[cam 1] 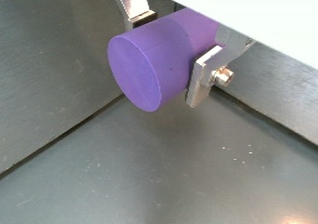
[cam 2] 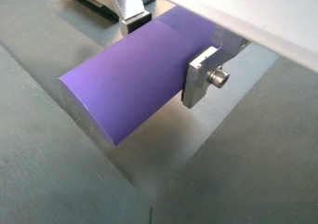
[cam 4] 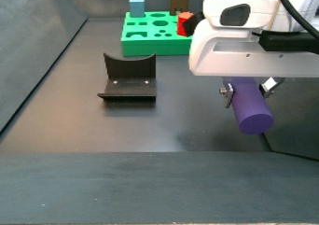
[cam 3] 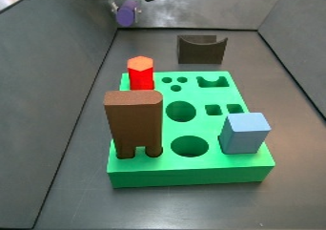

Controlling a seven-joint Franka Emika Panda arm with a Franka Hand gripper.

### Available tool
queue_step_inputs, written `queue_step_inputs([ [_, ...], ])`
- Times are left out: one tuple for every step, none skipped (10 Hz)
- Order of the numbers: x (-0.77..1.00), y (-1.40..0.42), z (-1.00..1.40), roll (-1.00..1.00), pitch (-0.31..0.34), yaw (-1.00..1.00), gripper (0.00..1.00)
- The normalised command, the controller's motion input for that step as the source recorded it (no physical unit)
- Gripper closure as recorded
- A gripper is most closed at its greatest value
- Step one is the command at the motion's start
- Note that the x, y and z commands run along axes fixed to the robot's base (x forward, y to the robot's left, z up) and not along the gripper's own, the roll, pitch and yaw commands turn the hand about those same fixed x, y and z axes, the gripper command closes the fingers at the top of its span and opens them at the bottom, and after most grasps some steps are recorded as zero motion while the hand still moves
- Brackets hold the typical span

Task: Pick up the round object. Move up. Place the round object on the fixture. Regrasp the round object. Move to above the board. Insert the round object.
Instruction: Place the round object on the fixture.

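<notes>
Nearest the lens in both wrist views: the round object (cam 1: 152, 68), a smooth purple cylinder, with its flat circular end facing the camera in a wrist view and its long side (cam 2: 137, 79) shown in a wrist view. The gripper (cam 1: 172, 44) pinches it across the barrel; a silver finger plate (cam 1: 205, 77) presses one side and a second finger (cam 2: 129, 5) bears on the opposite side. Peg lies roughly horizontal between the jaws, clear of the dark floor. In a side view the gripper (cam 4: 247, 85) hangs under the white wrist housing (cam 4: 243, 37), with the peg (cam 4: 251, 108) projecting below and toward the camera, above bare floor and well apart from the fixture (cam 4: 127, 77), the dark brown block with its U-notch empty. In a side view the gripper (cam 3: 126, 7) sits at the far back corner, peg (cam 3: 126, 13) only a small purple patch there. The board (cam 3: 189, 167) is green, near the front, carrying a tall brown arch block (cam 3: 132, 123), a red hexagonal peg (cam 3: 140, 73) and a light blue cube (cam 3: 245, 133); fixture (cam 3: 200, 49) stands behind it
</notes>
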Motion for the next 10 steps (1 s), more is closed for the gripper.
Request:
queue_step_inputs([
  [0.00, 0.00, 1.00, 0.01, 0.002, 0.01, 1.00],
  [0.00, 0.00, 1.00, 0.01, 0.019, 0.01, 1.00],
  [-0.01, 0.00, 1.00, 0.04, 0.038, -0.01, 1.00],
  [-0.02, 0.00, 1.00, 0.05, 0.045, -0.02, 1.00],
  [-0.02, 0.00, 1.00, 0.06, 0.057, -0.02, 1.00],
  [-0.03, 0.00, 1.00, 0.08, 0.064, -0.01, 1.00],
  [-0.03, 0.00, 1.00, 0.09, 0.069, 0.00, 1.00],
  [-0.03, 0.00, 1.00, 0.09, 0.072, 0.01, 1.00],
  [-0.03, 0.00, 0.96, 0.10, 0.078, 0.01, 1.00],
  [-0.02, 0.00, 0.80, 0.11, 0.084, 0.02, 1.00],
])
